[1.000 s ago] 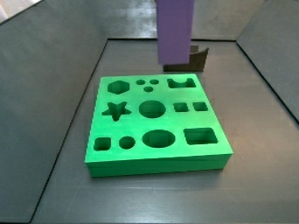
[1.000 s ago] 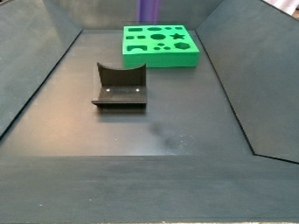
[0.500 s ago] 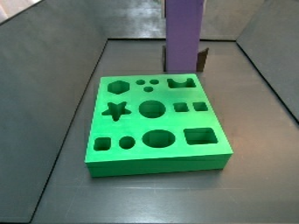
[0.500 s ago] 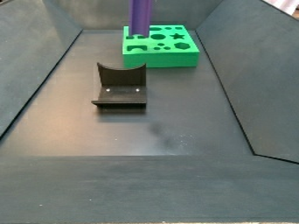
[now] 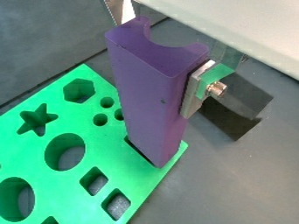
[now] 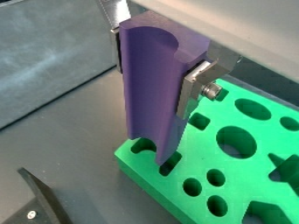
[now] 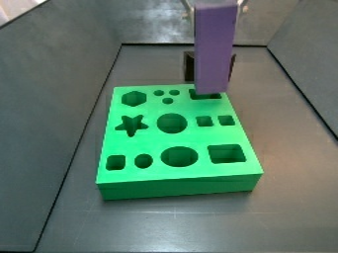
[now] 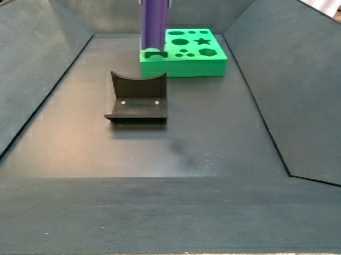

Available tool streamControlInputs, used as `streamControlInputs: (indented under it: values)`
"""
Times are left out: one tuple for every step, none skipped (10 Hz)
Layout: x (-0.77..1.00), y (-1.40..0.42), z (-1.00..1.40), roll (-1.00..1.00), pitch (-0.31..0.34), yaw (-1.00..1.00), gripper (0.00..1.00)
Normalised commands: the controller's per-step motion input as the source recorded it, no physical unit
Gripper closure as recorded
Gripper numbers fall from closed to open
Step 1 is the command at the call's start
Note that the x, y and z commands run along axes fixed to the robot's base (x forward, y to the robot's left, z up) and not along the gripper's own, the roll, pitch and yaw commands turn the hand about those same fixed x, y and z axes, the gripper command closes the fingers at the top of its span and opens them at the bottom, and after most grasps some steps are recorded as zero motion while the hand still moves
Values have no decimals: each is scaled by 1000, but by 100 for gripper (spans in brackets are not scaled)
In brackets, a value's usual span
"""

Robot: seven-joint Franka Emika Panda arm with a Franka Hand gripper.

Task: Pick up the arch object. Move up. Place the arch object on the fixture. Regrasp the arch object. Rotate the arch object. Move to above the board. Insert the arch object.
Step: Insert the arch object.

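My gripper (image 5: 155, 61) is shut on the purple arch object (image 5: 152, 96) and holds it upright, with the notched end up between the silver fingers (image 6: 193, 87). The arch object stands over the far corner of the green board (image 7: 179, 185). Its lower end (image 6: 158, 156) is at the mouth of the arch-shaped hole there, and how deep it sits cannot be told. In both side views the arch object (image 7: 214, 49) (image 8: 155, 25) rises out of the picture. The dark fixture (image 8: 136, 98) stands apart from the board, bare; it also shows in a wrist view (image 5: 233, 109).
The board (image 8: 186, 68) has star, hexagon, round and square holes, all open. Dark sloping walls (image 7: 297, 89) close in the grey floor (image 8: 173, 149) on all sides.
The gripper has shifted the arch object a little sideways above the board's far corner and lowered it onto the arch hole.
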Motion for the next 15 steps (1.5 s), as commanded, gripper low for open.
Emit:
streamControlInputs:
  values:
    - [23,0,-380,163,-33,71,100]
    - [0,0,-366,159,-19,97,100]
    - [0,37,-249,164,0,146,100]
    - [0,46,-194,166,0,151,100]
    - [-57,134,-194,133,0,191,100]
    - [-140,109,-189,97,-59,231,100]
    - [-37,86,-166,56,-69,237,100]
    - [-34,0,-160,103,-27,331,100]
    - [0,0,-154,116,0,320,100]
    - [234,-169,-80,100,17,137,100]
    - [271,-277,0,114,34,0,100]
    - [214,-234,-17,103,13,0,100]
    - [209,-177,-69,197,53,226,100]
    - [186,0,-217,294,123,286,100]
    - [160,0,-200,397,226,246,100]
